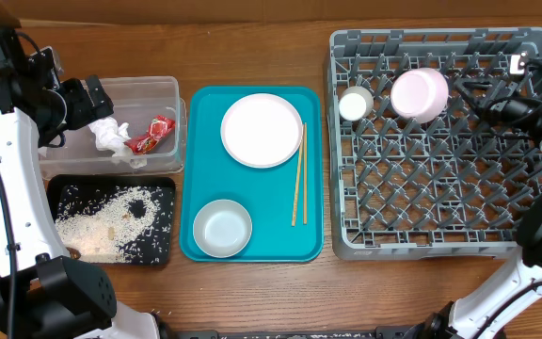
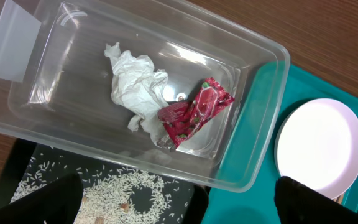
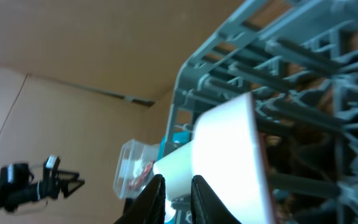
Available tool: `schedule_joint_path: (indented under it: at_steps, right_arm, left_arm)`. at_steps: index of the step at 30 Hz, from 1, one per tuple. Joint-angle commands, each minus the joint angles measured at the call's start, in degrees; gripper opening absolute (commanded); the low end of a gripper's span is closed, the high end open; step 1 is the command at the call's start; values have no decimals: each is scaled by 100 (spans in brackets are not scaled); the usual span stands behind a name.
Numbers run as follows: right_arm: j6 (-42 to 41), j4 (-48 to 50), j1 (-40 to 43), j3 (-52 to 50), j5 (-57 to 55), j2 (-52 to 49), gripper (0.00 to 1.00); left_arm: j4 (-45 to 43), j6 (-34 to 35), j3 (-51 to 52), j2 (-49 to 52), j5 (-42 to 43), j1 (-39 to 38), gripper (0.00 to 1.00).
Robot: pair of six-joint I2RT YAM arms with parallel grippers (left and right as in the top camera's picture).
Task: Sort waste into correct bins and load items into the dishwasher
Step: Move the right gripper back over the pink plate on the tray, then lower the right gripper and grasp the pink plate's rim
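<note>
My left gripper is open and empty, hovering over the clear tub. The tub holds the white tissue and the red wrapper. Rice grains lie in the black tray. The pink bowl and the cream cup sit in the grey dish rack. My right gripper is nearly closed at the bowl's right edge.
A teal serving tray in the middle holds the white plate, a small white bowl and two chopsticks. Both arms' bodies flank the table at the left and right edges.
</note>
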State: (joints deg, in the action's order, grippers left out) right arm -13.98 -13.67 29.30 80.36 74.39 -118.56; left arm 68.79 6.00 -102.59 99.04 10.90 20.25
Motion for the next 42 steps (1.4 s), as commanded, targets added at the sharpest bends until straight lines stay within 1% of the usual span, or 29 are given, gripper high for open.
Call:
schedule_joint_path:
  at_steps: [1,3,6,9,12,16,20,23,27,30,32,34,36,40,42]
  right_arm:
    - [-411,2,107,39,-588,179,17]
    - [-461,-55,105,39,-852,356,16]
    - [-468,-448,28,39,-1631,785,15]
    - [-188,-929,-203,39,-2553,1335,15]
    - [142,-1397,-610,39,-3550,1906,14]
    - [540,-1823,-1554,39,-4649,2568,15]
    - [555,-2076,-2785,39,-5687,2815,17]
    - [546,-2116,-3812,37,-6092,2752,17]
    - [544,-2052,-4948,37,-6537,2540,18]
    - [544,-1991,-5772,37,-7040,2216,26]
    - [544,-1921,-6137,37,-7230,1976,28]
    - [544,-1794,-6452,37,-7392,1663,33]
    - [544,-1668,-6653,37,-7521,1373,34]
    - [546,-1392,-6826,37,-7691,850,36]
    - [546,-1244,-6824,37,-7689,612,40]
  left_arm:
    - [-4,44,-144,-92,52,-2,100]
    - [-11,44,-144,-92,52,-4,100]
    - [-4,42,-144,-92,50,-2,100]
    - [-4,42,-144,-92,52,-2,100]
    - [-4,44,-144,-92,52,-2,100]
    - [-4,44,-144,-92,52,-2,100]
    - [-4,44,-144,-92,52,-2,100]
    - [-4,42,-144,-92,52,-2,100]
    - [-4,42,-144,-92,52,-2,100]
    - [-4,42,-144,-92,52,-2,100]
    - [-4,44,-144,-92,52,-2,100]
    - [-4,44,-144,-92,52,-2,100]
    - [-4,42,-144,-92,52,-2,100]
    - [-4,44,-144,-92,52,-2,100]
    - [-4,44,-144,-92,52,-2,100]
